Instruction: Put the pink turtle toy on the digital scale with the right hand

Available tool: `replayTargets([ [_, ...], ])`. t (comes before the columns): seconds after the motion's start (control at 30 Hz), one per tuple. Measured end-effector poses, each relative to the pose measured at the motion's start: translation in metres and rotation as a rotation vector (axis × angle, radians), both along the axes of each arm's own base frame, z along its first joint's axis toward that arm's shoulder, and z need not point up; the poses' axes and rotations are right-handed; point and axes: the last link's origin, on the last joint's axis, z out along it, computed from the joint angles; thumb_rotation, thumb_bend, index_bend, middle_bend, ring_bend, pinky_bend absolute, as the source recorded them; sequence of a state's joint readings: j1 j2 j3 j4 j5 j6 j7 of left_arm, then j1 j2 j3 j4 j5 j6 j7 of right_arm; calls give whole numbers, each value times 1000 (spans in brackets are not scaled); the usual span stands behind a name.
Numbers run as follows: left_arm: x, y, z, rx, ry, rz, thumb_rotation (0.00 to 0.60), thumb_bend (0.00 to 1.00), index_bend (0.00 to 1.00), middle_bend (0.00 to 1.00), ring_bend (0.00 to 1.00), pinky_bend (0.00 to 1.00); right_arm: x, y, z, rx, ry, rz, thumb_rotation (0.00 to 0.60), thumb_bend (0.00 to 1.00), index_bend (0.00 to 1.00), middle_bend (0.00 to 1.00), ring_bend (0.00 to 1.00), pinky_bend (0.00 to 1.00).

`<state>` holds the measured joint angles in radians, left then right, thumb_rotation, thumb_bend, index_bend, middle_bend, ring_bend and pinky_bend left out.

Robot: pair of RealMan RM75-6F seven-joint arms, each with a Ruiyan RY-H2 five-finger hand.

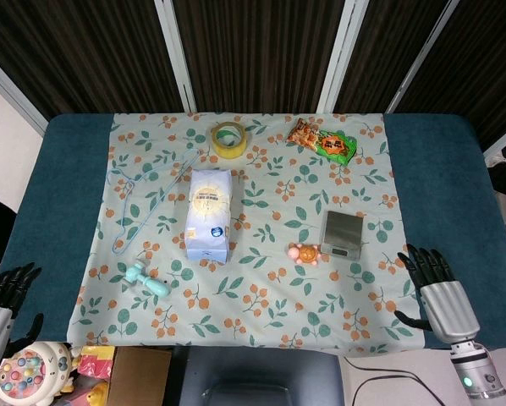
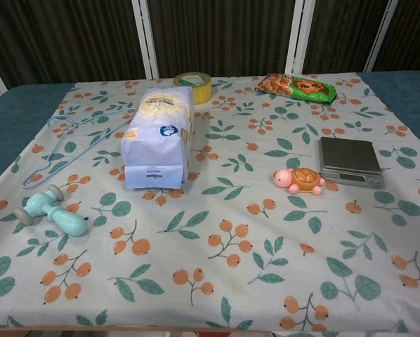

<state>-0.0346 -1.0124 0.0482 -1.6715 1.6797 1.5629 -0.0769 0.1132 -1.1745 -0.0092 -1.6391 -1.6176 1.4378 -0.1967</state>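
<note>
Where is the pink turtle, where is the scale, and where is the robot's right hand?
pink turtle toy (image 2: 300,180): chest view, on its orange shell.
digital scale (image 2: 348,159): chest view, on its grey weighing plate.
right hand (image 1: 441,300): head view, on the silver back of the hand.

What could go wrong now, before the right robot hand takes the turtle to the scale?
1. The turtle lies right beside the scale, so the reaching right robot hand could bump and shift the scale.
2. The turtle is small and rounded; it may slip from the fingers.
3. The cloth might wrinkle under a low approach.
</note>
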Motion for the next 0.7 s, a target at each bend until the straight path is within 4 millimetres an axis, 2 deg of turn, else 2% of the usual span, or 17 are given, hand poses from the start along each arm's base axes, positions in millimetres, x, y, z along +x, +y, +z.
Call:
replayTargets([
  [0.33, 1, 3, -2, -4, -5, -5, 600, 469, 0, 26, 39, 93, -3, -4, -2, -3, 24, -9, 600, 254, 8, 0, 0, 0],
  [0.5, -1, 2, -1, -4, -9, 1, 600, 468, 0, 26, 38, 93, -1, -21, -10, 19, 67, -7, 600, 272, 109, 0, 0, 0],
  [0.7, -4, 5, 1, 7, -5, 20, 600, 469, 0, 26, 39, 94, 7, -64, -30, 110, 126, 3, 600, 507, 292, 0, 0, 0],
])
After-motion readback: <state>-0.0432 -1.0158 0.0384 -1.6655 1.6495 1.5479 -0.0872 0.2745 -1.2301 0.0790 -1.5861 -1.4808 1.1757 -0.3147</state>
